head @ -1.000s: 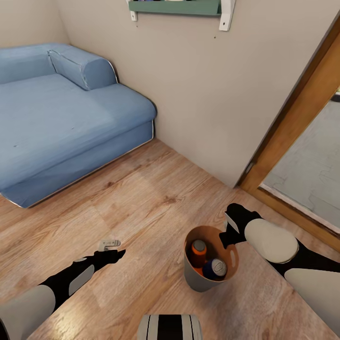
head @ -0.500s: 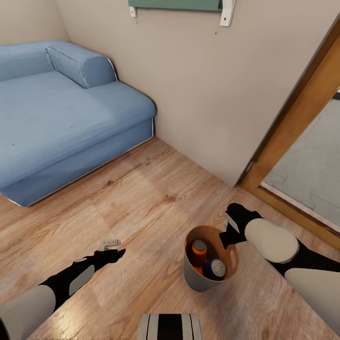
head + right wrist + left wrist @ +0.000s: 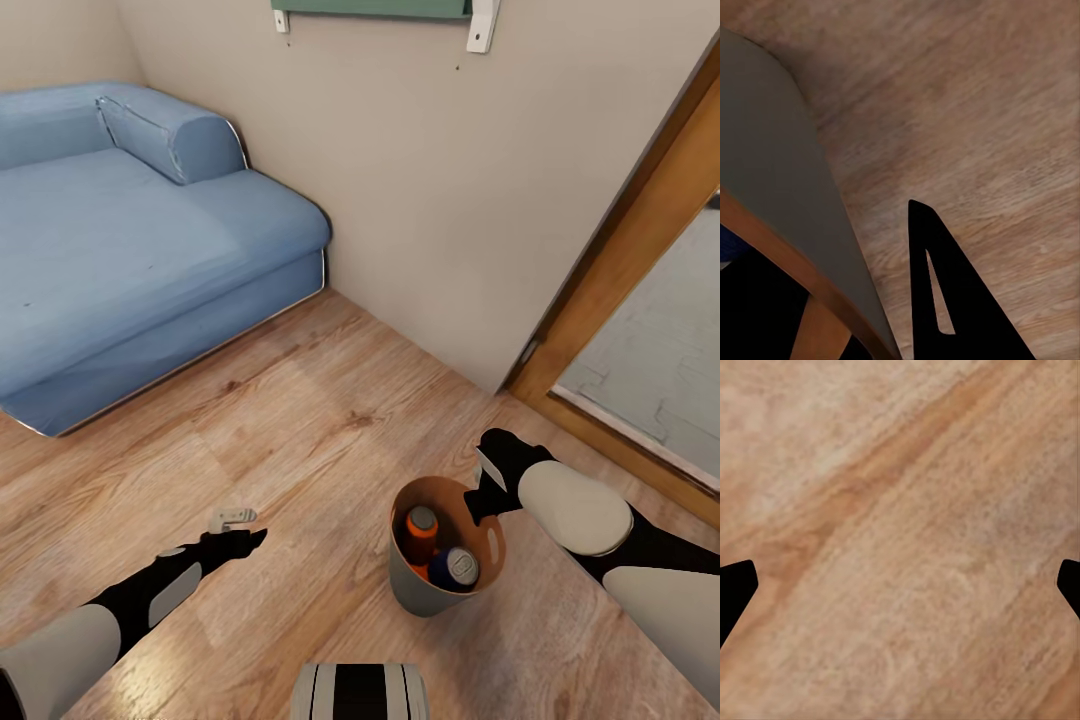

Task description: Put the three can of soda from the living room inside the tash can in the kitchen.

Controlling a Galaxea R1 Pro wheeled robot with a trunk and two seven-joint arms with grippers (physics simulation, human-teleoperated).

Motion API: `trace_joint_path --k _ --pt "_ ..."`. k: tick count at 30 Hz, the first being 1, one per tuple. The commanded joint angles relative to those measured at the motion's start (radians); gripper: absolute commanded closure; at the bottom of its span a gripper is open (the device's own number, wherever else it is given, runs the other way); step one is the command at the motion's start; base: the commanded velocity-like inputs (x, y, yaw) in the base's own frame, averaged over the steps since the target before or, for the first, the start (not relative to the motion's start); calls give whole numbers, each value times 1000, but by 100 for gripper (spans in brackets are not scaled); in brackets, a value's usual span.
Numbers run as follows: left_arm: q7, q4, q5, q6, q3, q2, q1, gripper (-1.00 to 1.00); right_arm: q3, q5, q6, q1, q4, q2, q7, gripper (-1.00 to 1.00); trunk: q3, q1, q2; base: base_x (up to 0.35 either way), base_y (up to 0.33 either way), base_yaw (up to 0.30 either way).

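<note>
Head view: right hand (image 3: 487,490) apparently grips tash can (image 3: 415,590) rim.

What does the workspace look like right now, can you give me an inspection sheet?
Surface: wood floor, bare.
Job's things: trash can held off the floor, orange can and blue can inside; third can not seen.
Clutter: nothing seen.
Grippers: right gripper shut on the trash can's rim; left gripper open, empty.
Cables: nothing seen.
Surroundings: blue sofa, beige wall, wood-framed door, green shelf.
</note>
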Motion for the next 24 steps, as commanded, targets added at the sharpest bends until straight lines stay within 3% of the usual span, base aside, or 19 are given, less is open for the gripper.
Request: trace_joint_path --k 1,11,12,24 --pt "0 0 0 0 0 -1 0 -100 -21 -7 -7 10 -2 1 2 100 0 0 0 0 0 0" --pt "0 1 0 0 0 -3 0 -100 -20 -7 -7 10 -2 2 2 100 0 0 0 0 0 0" --pt "0 1 0 0 0 -3 0 -100 -20 -7 -7 10 -2 2 2 -100 0 0 0 0 0 0" --pt "0 1 0 0 0 -3 0 -100 -19 -7 -8 11 -2 2 2 -100 0 0 0 0 0 0"
